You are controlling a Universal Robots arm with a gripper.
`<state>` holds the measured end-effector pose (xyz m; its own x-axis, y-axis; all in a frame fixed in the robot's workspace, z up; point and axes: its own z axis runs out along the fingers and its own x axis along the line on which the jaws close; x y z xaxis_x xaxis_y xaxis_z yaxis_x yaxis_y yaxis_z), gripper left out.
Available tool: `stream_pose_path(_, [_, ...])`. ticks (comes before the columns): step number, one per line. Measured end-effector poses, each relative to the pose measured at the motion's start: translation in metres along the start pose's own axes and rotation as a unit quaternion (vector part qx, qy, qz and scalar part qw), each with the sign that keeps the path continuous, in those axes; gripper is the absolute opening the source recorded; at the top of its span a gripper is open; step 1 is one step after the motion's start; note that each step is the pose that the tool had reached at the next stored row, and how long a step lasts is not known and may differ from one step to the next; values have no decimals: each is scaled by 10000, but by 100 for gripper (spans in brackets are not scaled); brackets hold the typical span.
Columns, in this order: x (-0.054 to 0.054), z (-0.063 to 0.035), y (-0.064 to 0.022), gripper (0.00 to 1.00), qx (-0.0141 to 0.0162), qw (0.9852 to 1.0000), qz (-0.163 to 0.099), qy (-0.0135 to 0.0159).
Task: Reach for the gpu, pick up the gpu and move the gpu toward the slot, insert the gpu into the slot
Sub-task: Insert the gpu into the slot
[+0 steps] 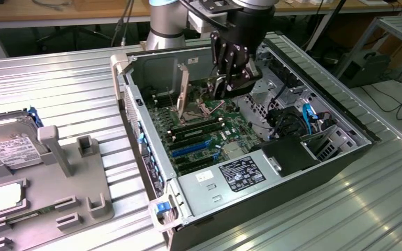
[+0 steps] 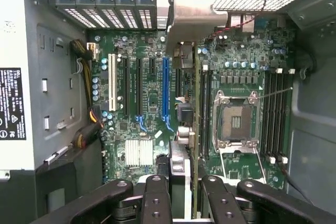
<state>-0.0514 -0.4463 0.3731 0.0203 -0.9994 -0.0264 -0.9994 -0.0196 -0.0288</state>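
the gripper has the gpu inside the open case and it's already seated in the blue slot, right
Not seated. In the wrist view the blue slot lies bare along its whole length, and the gpu hangs edge-on beside it, on the processor socket's side. The rest holds: the gripper grips the gpu inside the open case.

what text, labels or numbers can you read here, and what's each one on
No text is readable.
Black label on the silver metal box: white print, too small to read.
White label on the hard drive: too blurred to read.
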Motion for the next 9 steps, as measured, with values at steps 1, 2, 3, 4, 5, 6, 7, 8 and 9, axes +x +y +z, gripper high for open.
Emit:
stream_pose_path(1, [0,28,20,28,-1,10000,-24,-1])
stream_pose_path(2, [0,46,32,28,-1,10000,-26,-1])
stream_pose_path(3, [1,61,41,28,-1,10000,-28,-1])
stream_pose_path(4, [1,78,49,28,-1,10000,-28,-1])
stream_pose_path(5, [1,95,59,28,-1,10000,-28,-1])
stream_pose_path(6, [2,115,68,28,0,10000,-17,-1])
stream_pose_path(7, [2,129,73,28,0,10000,9,0])
stream_pose_path(8, [2,142,76,28,1,10000,42,1])
stream_pose_path(9, [2,156,81,28,2,10000,76,2])
